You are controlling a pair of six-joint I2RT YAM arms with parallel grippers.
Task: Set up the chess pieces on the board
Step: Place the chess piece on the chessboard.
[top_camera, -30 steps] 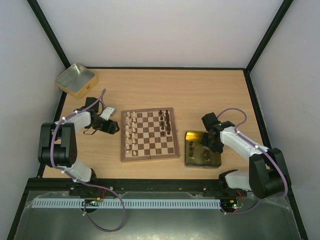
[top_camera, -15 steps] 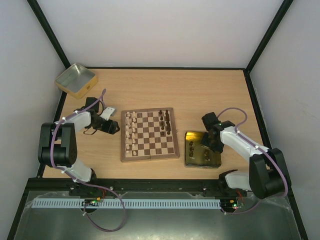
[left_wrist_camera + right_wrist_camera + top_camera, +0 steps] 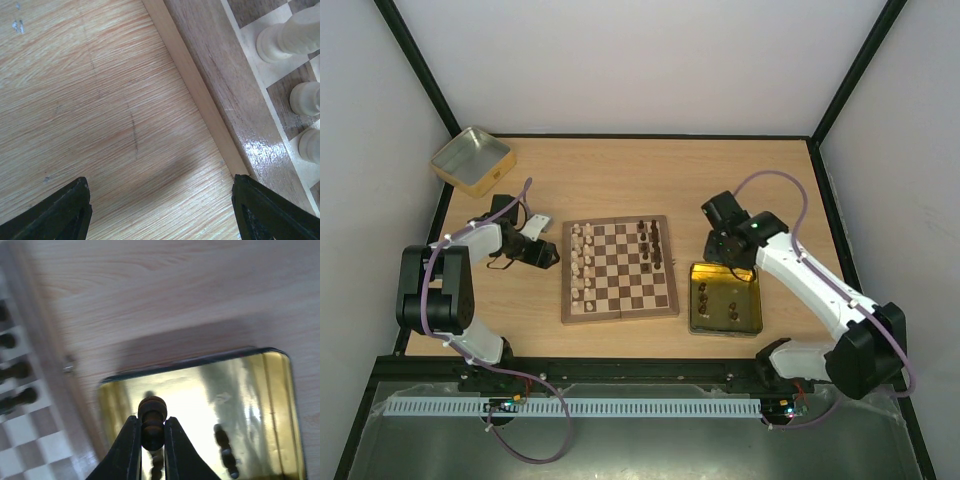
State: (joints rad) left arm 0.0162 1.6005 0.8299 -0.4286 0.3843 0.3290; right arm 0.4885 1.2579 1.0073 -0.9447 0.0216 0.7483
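The chessboard [image 3: 618,267] lies mid-table, with cream pieces [image 3: 582,262] in its left columns and several dark pieces [image 3: 653,243] at its far right. My right gripper [image 3: 150,432] is shut on a dark brown piece [image 3: 152,421] and holds it above the far left corner of the gold tin [image 3: 260,405]. In the top view this gripper [image 3: 725,250] is just above the tin [image 3: 752,300], which holds several dark pieces [image 3: 704,297]. My left gripper [image 3: 160,210] is open and empty over bare table next to the board's left rim [image 3: 200,90].
A second gold tin [image 3: 471,159] stands at the far left corner of the table. Black frame posts run along the table's sides. Cream pieces [image 3: 305,97] stand close to my left gripper's right finger.
My right arm has lifted from the tin and moved toward the far side and left, with the dark piece in its jaws. The left arm has not moved.
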